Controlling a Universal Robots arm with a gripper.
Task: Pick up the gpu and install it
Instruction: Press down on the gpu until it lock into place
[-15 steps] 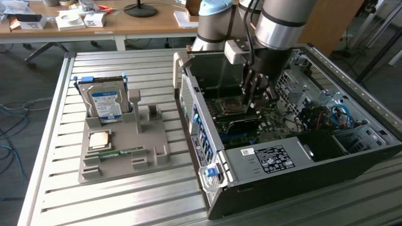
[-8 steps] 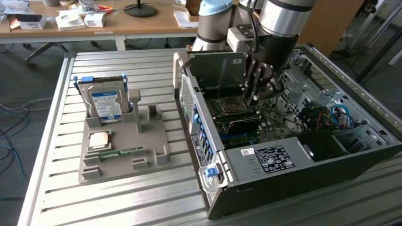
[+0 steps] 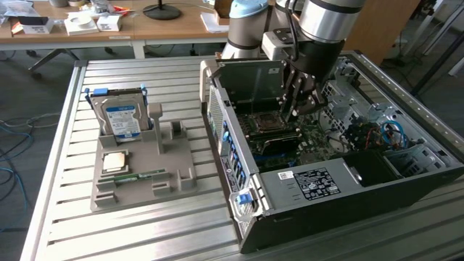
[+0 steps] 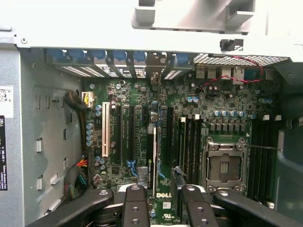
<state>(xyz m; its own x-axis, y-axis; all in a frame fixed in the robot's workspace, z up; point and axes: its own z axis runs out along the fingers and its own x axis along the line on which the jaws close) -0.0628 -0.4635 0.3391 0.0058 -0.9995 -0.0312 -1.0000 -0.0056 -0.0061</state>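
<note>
The gpu (image 4: pixel 151 151) is a thin dark card seen edge-on. It stands upright in a motherboard (image 4: pixel 227 109) slot, its metal bracket end against the case's rear openings. My gripper (image 4: pixel 164 189) hangs just over the card's near end. The jaws stand apart, wider than the card, and the board's white label shows between them. The left finger (image 4: pixel 135 205) is close beside the card's end; I cannot tell if it touches. In the exterior view my gripper (image 3: pixel 303 109) reaches down into the open computer case (image 3: pixel 348 185).
On the exterior view's left, a grey holder (image 3: pixel 145 187) carries a silver hard drive (image 3: pixel 121 119), a processor chip (image 3: pixel 116 161) and a green memory stick (image 3: pixel 138 176). The case walls, drive cage and cables (image 3: pixel 392 133) crowd the gripper. The empty processor socket (image 4: pixel 223 165) lies beside the slots.
</note>
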